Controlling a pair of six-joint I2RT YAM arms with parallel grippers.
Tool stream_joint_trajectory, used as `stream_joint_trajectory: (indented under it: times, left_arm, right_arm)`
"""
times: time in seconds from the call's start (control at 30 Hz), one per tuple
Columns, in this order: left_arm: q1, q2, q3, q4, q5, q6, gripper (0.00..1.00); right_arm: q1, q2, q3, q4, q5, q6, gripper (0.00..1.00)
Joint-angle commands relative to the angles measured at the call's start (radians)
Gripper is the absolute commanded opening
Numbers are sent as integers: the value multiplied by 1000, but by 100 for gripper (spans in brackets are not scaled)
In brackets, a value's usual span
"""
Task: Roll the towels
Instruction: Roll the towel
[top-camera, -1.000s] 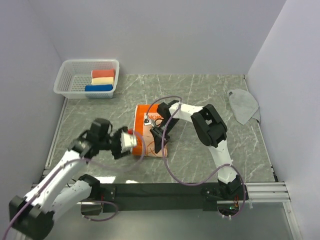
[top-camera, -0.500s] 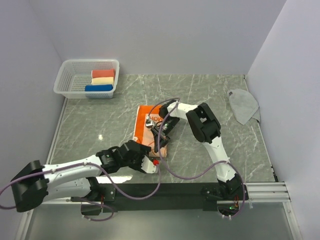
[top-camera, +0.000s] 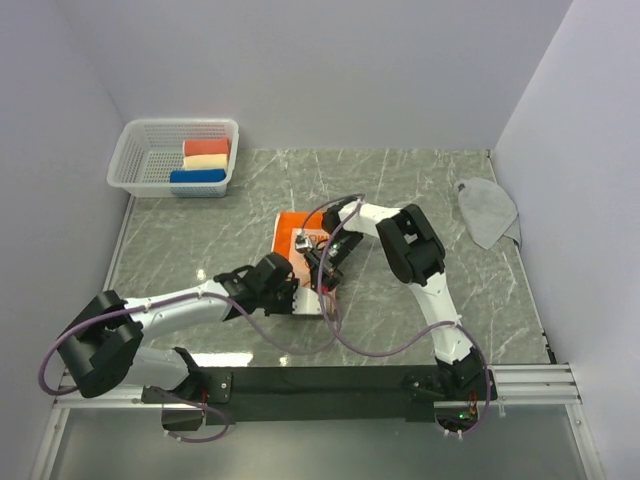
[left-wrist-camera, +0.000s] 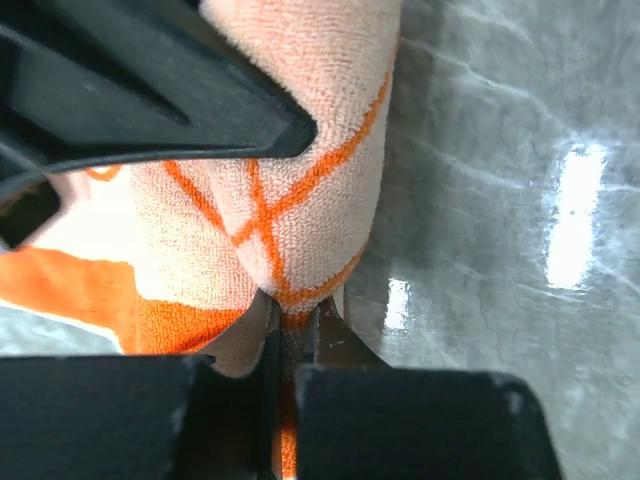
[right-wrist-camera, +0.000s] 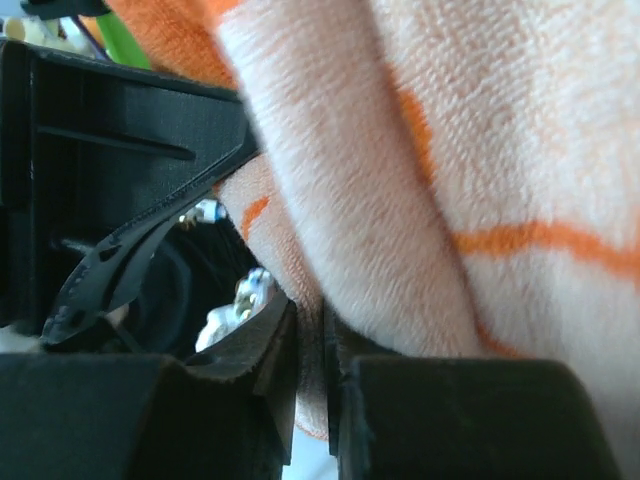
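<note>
Two pincers clamped on the orange towel (top-camera: 291, 224) at the middle of the worktop (top-camera: 200, 250).
The left pincer (left-wrist-camera: 292, 318) is closed on a fold at the towel's near edge; the right pincer (right-wrist-camera: 310, 345) pinches cloth just beyond it, jaws almost together. The towel lies partly bunched under both, while the grey towel (top-camera: 488, 212) rests crumpled well apart, by the right wall.

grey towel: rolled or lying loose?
Loose, not rolled. The grey towel lies rumpled and mostly flat at the back right of the table.
</note>
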Motion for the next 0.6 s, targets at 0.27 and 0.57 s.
stream_joint_trajectory:
  times: [0.27, 0.57]
  left_arm:
    - [223, 232, 265, -500, 437, -65, 1]
    - [313, 508, 515, -689, 575, -38, 1]
  right_arm:
    - [-220, -486, -42, 307, 317, 210, 41]
    - [-338, -992, -378, 450, 471, 126, 37]
